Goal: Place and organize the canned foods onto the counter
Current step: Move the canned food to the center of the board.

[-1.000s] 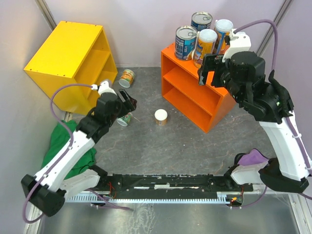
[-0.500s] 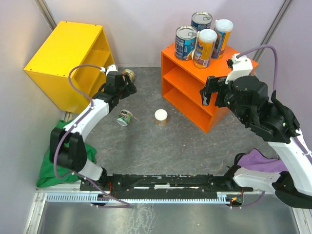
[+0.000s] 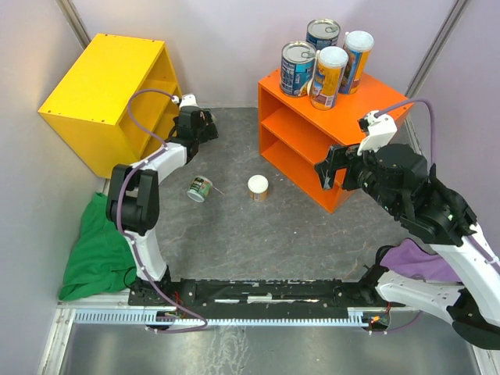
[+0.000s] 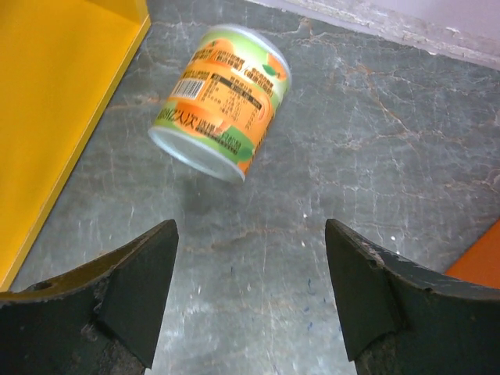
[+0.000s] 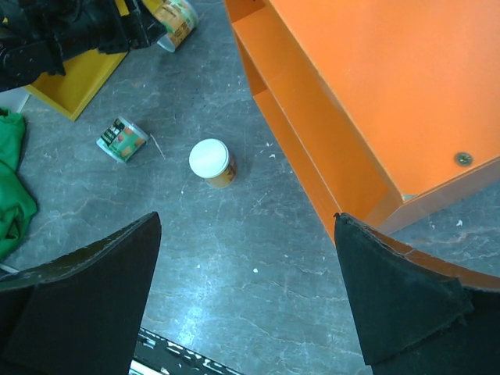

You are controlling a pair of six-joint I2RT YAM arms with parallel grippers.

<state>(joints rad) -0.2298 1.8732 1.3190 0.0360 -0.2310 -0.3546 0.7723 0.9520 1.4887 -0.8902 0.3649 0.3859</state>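
Observation:
The orange counter (image 3: 301,129) carries two blue tins (image 3: 298,69) and two slim white-lidded cans (image 3: 329,76) on its top. A short pale-lidded can (image 3: 258,187) stands upright on the floor. A second short can (image 3: 200,188) lies on its side. A third orange-and-green can (image 4: 223,113) lies on its side by the yellow cabinet, just ahead of my open, empty left gripper (image 4: 250,234). In the top view the left gripper (image 3: 203,127) covers that can. My right gripper (image 3: 330,168) is open and empty, in front of the counter's right corner, above the floor (image 5: 247,223).
The yellow cabinet (image 3: 109,94) stands at the far left, close beside the left gripper (image 4: 55,101). A green cloth (image 3: 101,250) lies at the left near edge. A purple cloth (image 3: 414,258) lies by the right arm's base. Grey walls close the back.
My left arm has stretched away from its base, past the lying can, to the can by the yellow cabinet. My right gripper has drawn back from the counter top, lower and nearer.

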